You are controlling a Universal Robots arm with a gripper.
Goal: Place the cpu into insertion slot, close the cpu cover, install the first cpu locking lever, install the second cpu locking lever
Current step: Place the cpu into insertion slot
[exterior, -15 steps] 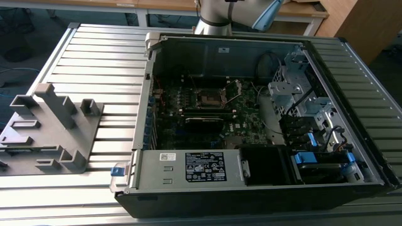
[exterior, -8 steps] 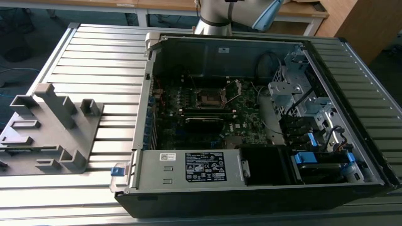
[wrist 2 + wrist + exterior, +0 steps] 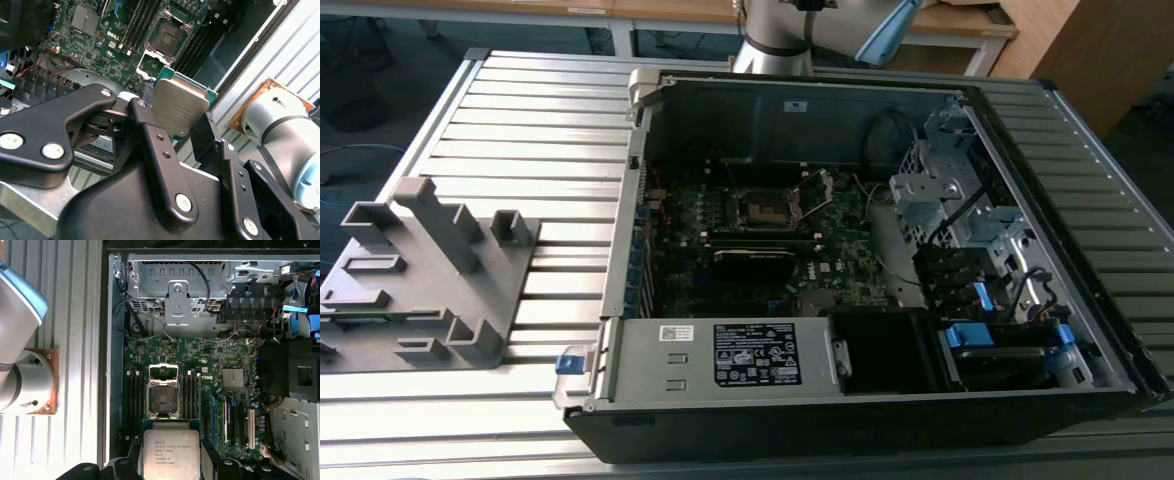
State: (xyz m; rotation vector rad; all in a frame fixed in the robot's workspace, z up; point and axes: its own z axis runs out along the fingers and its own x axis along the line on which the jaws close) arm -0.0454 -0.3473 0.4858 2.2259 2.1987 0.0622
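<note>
My gripper [image 3: 175,120] is shut on the cpu [image 3: 181,106], a flat square chip with a dull grey metal top, held by its edges between black fingers [image 3: 150,135]. In the first wrist view the cpu [image 3: 171,452] hangs above the motherboard [image 3: 235,405], a short way off from the insertion slot [image 3: 163,398]. The slot's dark centre lies bare. Beside it the cpu cover [image 3: 163,371], a silver frame, stands swung open. In the exterior view the insertion slot [image 3: 766,210] sits mid-board inside the open computer case [image 3: 854,400], and the cpu cover [image 3: 152,65] is tilted up next to the slot [image 3: 167,36].
A silver drive cage [image 3: 180,295] with loose cables borders the board. A black fan shroud [image 3: 887,345] and blue-tabbed bays [image 3: 987,335] fill the case's near corner. A grey fixture [image 3: 427,270] stands on the slatted table at the exterior view's left. The arm's base [image 3: 801,30] rises behind the case.
</note>
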